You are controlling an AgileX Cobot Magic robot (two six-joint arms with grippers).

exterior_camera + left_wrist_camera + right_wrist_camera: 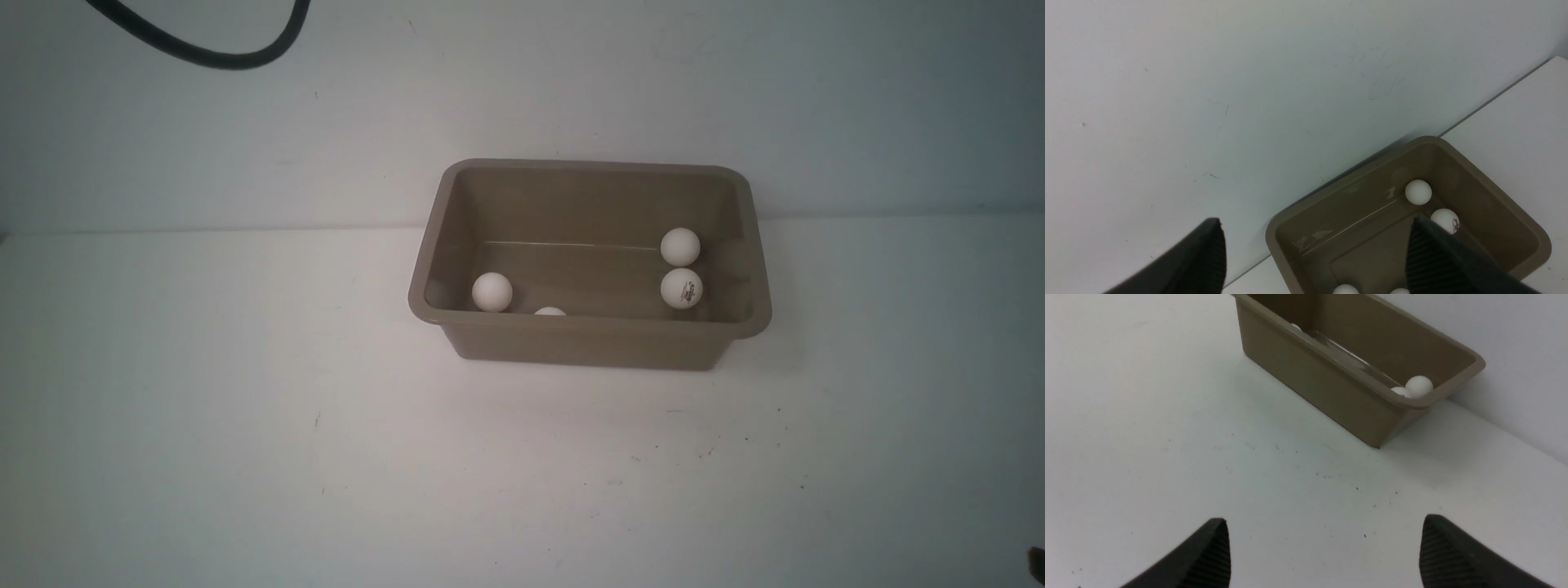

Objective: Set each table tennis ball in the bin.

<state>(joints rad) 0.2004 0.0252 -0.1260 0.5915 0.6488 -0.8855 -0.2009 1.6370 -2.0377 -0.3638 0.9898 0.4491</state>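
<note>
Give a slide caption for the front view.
Four small white table tennis balls lie inside the rectangular taupe plastic bin on the white table, one half hidden behind its near wall.

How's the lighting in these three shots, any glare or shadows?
Front view: soft light, table brightest mid-frame, dimmer toward the edges; faint glare line across the floor of the bin. Left wrist view: same glossy streaks inside the bin. Right wrist view: glare along its inner wall, soft shadow beside it.

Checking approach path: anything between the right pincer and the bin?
No, only bare table between right pincer and bin, seen in the right wrist view.
</note>
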